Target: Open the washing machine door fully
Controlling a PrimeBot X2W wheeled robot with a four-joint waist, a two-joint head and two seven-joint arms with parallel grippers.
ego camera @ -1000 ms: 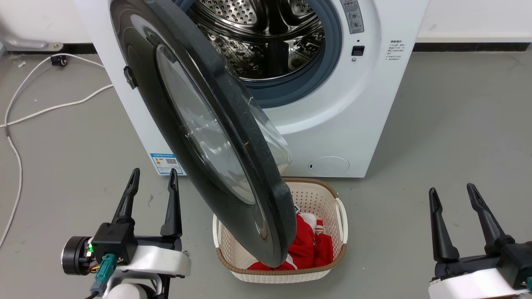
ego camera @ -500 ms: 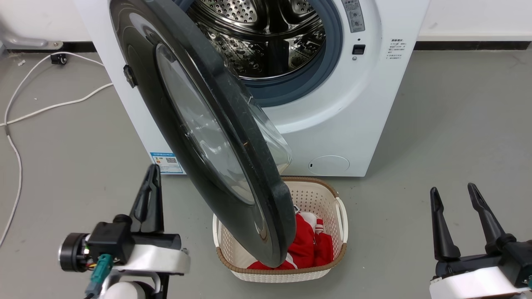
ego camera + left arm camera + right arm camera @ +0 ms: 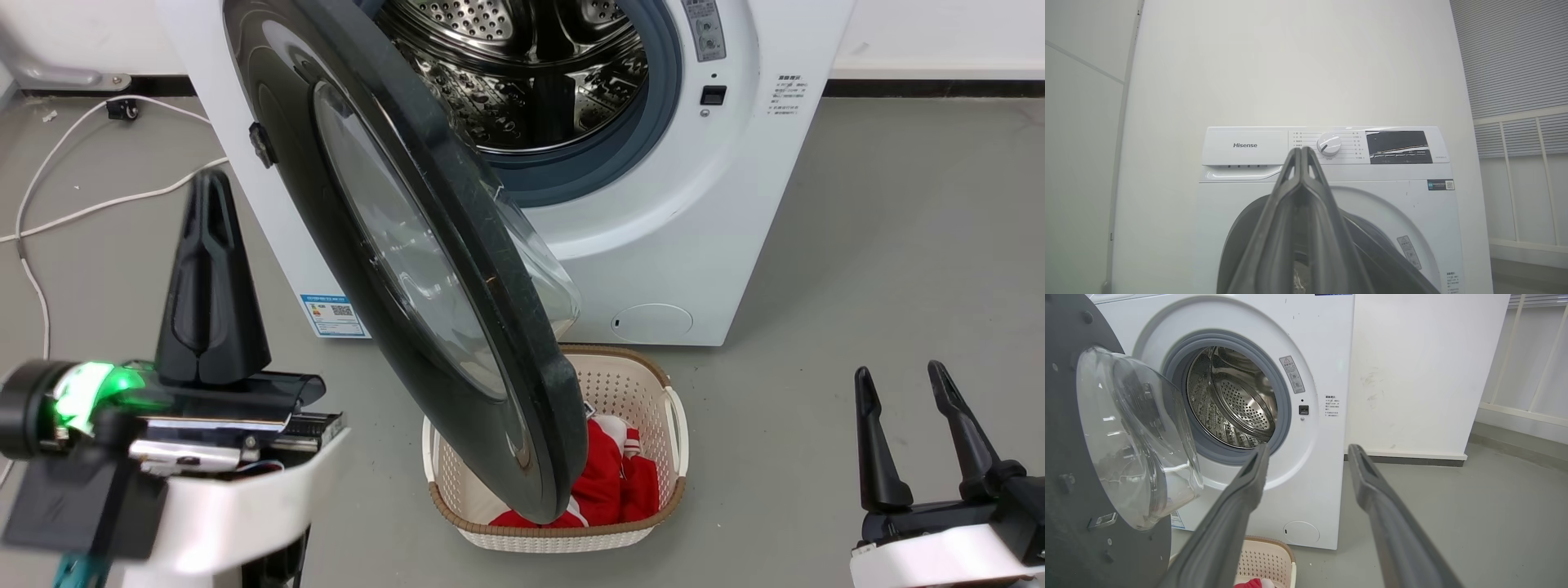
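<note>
Washing machine door (image 3: 408,269) hangs half open, right of the closed, empty left jaws and left of the spread, empty right jaws, its wider swing undone

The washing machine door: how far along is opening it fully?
Done: the washing machine door is unlatched and swung partway, steel drum exposed. In hand: the left gripper, shut, is raised beside the door's outer face, apart from it. Left: swinging it fully open; the right gripper is open.
</note>
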